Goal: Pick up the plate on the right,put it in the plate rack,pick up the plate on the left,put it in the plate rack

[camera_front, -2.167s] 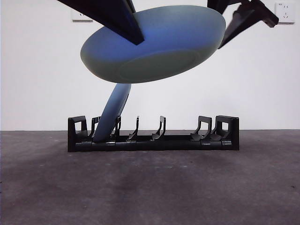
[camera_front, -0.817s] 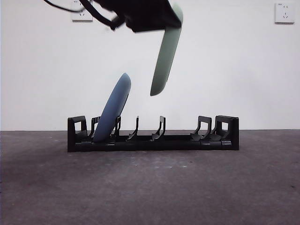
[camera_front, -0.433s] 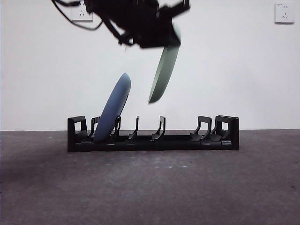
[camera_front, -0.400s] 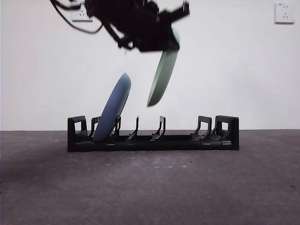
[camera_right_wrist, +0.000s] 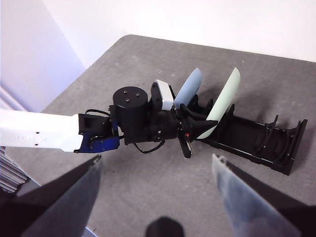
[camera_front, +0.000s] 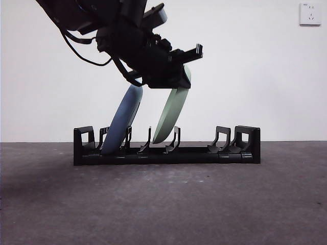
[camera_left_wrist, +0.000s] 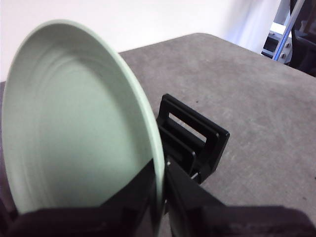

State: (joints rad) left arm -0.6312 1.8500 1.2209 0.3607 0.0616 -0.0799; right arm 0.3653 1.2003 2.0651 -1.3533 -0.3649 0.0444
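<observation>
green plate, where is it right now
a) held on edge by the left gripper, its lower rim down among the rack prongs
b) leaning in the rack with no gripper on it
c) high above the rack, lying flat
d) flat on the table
a: the left gripper is shut on the green plate, whose lower rim sits between prongs of the rack, beside the blue plate.

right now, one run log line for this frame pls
left gripper: shut on green plate | green plate: lower rim between plate rack prongs | blue plate: racked | right gripper: open, high, waiting
</observation>
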